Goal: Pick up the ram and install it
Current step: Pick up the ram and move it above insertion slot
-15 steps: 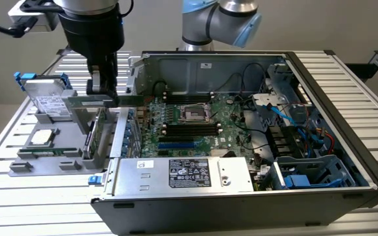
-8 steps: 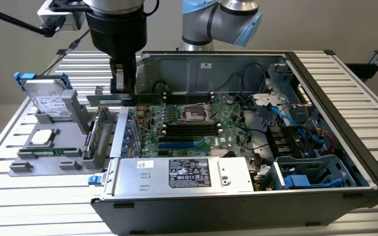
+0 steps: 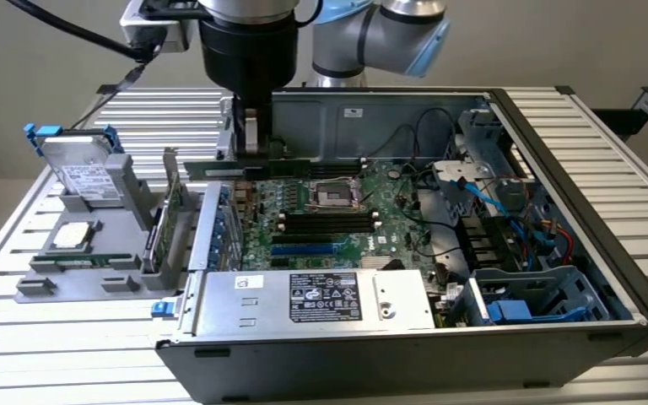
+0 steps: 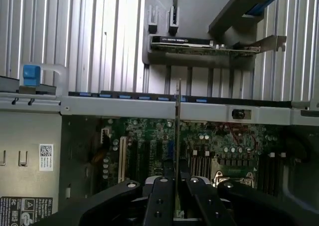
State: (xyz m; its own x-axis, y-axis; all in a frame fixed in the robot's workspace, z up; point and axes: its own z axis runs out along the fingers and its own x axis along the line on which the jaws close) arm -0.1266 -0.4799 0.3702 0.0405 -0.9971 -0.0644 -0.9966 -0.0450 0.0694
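Ram [image 3: 217, 170] is pinched in my end effector [image 4: 178, 182], which is closed tight on it. I see it in the upper middle-left of the exterior view, over the green motherboard [image 3: 324, 224] inside the open computer case [image 3: 594, 278]. Beyond that, the case sits on the ribbed table [image 3: 31, 337].

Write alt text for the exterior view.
A robot arm's claw grips the ram, a long green stick, over the motherboard of an open computer case. A grey parts tray sits beside the case at the exterior view's left.
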